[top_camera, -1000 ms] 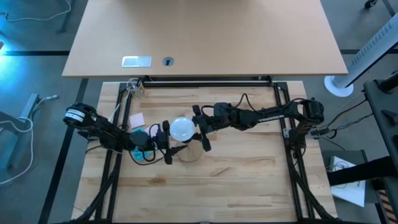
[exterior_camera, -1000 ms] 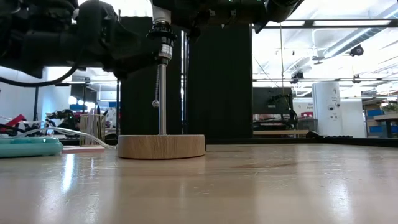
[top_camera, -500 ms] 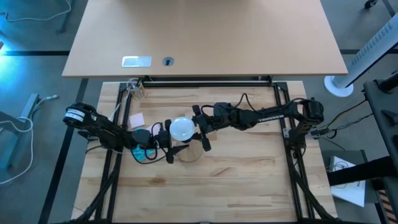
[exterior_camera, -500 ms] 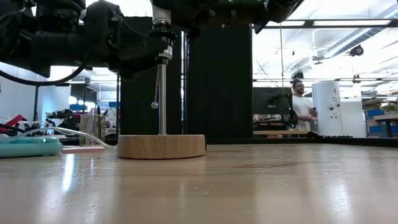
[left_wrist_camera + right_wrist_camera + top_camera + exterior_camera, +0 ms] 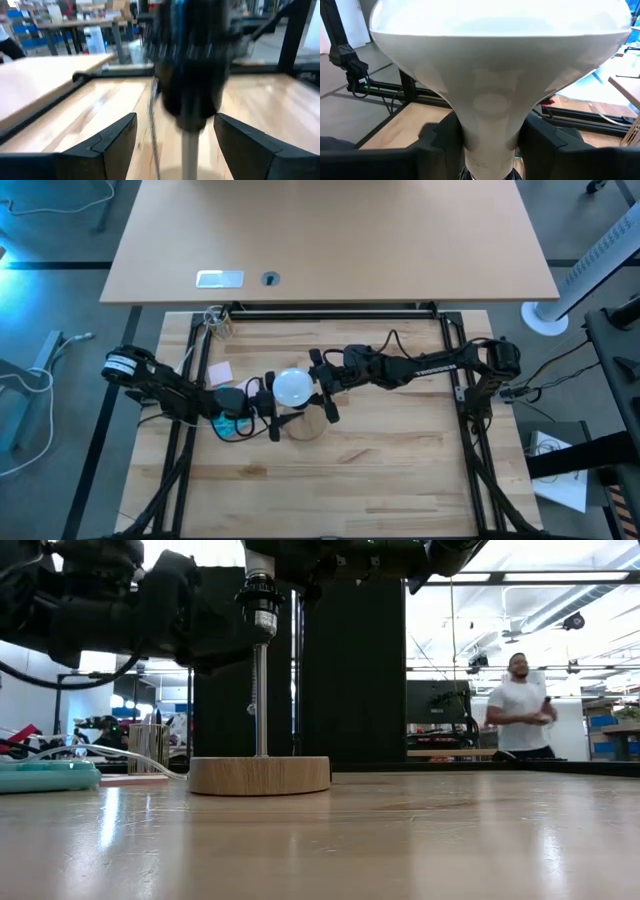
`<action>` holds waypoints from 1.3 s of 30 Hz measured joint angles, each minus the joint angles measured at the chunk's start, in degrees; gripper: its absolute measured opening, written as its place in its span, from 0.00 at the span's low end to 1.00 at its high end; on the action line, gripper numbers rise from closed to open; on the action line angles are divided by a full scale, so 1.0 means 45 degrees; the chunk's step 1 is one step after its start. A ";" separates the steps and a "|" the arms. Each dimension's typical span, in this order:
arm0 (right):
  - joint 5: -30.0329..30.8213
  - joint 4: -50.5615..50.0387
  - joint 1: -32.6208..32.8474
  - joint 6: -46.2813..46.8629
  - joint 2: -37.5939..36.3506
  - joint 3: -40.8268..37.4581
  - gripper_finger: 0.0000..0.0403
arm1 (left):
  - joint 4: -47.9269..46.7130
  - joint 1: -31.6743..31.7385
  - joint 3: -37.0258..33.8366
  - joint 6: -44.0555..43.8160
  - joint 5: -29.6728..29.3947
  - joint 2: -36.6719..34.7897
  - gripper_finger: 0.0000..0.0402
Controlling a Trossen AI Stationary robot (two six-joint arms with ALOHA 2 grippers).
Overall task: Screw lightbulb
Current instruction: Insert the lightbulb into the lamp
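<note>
Above the wooden disc (image 5: 259, 776), lightbulb (image 5: 293, 387) upright, neck down, between right fingers (image 5: 438, 145); left fingers (image 5: 112, 141) wide.

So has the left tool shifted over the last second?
Yes. In the low view the left tool has crept downward, judged against the pink note, which stays put.

bright backlit room, blurred wrist view

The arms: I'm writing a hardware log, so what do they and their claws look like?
Both arms are dark, jointed links. The right arm carries pale lettering and a thin black cable. The left arm ends near a white-labelled joint. The left claw has two dark, flat, angular fingers.
</note>
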 joint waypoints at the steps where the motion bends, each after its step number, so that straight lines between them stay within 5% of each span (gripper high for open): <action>1: -0.0010 -0.0019 0.0000 -0.0094 0.0000 0.0013 0.37 | -0.0253 0.0022 -0.0100 -0.0006 0.0049 -0.0115 0.64; 9: -0.0022 -0.0089 0.0000 -0.0290 -0.0081 0.0016 0.37 | -0.2937 0.0027 -0.1131 -0.1445 0.1132 -0.2612 0.65; 16: -0.0018 -0.0092 0.0000 -0.0365 -0.0097 0.0102 0.36 | -0.2717 0.1775 -0.1503 -0.1795 0.5504 -0.4270 0.65; 22: -0.0015 -0.0169 -0.0001 -0.0383 -0.0097 0.0142 0.37 | -0.2490 0.4238 -0.1273 -0.2014 0.9107 -0.3490 0.65; 28: -0.0008 -0.0140 0.0000 -0.0397 -0.0097 0.0142 0.36 | -0.0881 0.5044 -0.1190 -0.2169 1.2572 -0.2232 0.65; 39: -0.0153 -0.0243 -0.0018 -0.0446 -0.0107 0.0254 0.36 | -0.0027 0.5183 0.0343 -0.1036 1.4088 0.0767 0.65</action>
